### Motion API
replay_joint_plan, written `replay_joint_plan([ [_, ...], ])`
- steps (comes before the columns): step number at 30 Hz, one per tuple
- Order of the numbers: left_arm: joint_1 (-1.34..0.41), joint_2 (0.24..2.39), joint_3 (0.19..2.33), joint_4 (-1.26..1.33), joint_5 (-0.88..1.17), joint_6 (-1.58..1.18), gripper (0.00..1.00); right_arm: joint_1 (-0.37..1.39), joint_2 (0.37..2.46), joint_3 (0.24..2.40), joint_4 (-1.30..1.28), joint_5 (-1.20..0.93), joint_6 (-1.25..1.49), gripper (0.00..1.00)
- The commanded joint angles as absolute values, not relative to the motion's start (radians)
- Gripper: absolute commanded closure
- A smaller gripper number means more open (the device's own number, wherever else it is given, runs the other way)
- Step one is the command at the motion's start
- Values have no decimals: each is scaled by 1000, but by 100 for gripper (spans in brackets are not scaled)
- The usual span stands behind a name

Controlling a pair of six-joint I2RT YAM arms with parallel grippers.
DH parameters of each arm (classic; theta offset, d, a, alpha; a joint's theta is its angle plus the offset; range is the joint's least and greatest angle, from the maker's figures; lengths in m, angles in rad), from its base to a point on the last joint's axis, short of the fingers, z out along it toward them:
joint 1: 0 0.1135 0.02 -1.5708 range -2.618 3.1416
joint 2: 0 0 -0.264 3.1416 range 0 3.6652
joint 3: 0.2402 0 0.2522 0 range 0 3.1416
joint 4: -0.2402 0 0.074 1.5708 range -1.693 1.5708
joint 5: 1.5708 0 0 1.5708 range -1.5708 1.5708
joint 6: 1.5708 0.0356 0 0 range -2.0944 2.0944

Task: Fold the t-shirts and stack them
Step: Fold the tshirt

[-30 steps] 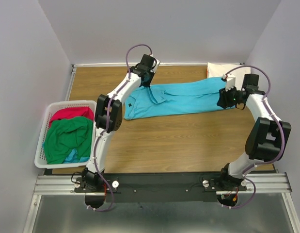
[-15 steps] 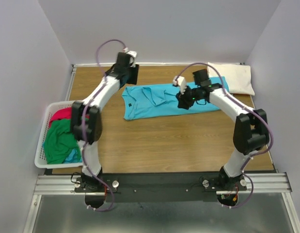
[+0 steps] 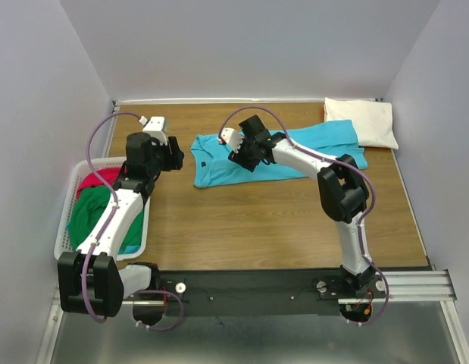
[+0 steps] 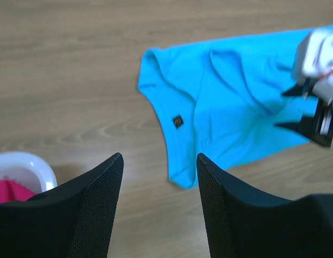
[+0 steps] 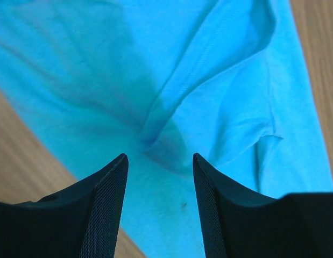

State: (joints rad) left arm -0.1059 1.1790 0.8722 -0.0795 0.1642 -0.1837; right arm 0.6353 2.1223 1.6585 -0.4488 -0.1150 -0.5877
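Note:
A turquoise t-shirt (image 3: 310, 148) lies spread lengthwise across the far half of the table, its neck end at the left. My right gripper (image 3: 242, 151) hovers open and empty over its left part; the right wrist view shows the turquoise cloth (image 5: 101, 80) with a folded sleeve under the right gripper (image 5: 160, 156). My left gripper (image 3: 167, 155) is open and empty over bare wood left of the shirt. The left wrist view shows the left gripper (image 4: 158, 156) and the shirt (image 4: 225, 118) beyond it. A folded cream-white tee (image 3: 361, 121) lies at the far right corner.
A white lattice basket (image 3: 71, 189) stands at the left edge, holding a red tee (image 3: 98, 180) and a green tee (image 3: 98, 216) with some turquoise cloth beneath. Its corner (image 4: 23, 164) shows in the left wrist view. Walls close in the table on three sides.
The left arm has pulled back from the shirt's far edge to the left, near the basket. The right arm has swung from the shirt's right end to its left part. The shirt lies much as before.

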Motion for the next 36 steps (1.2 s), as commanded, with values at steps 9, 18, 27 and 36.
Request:
replay_joint_plan([
  [9, -104, 1138, 792, -25, 241, -150, 36, 657, 2221, 1744, -425, 74, -589, 51],
  [18, -106, 1129, 785, -23, 249, -150, 36, 638, 2188, 1759, -382, 100, -497, 88],
  [27, -106, 1131, 779, -18, 258, -153, 37, 499, 2174, 1753, -321, 143, -267, 55],
  [36, -106, 1138, 778, -9, 279, -150, 37, 423, 2117, 1697, -298, 117, -175, 30],
])
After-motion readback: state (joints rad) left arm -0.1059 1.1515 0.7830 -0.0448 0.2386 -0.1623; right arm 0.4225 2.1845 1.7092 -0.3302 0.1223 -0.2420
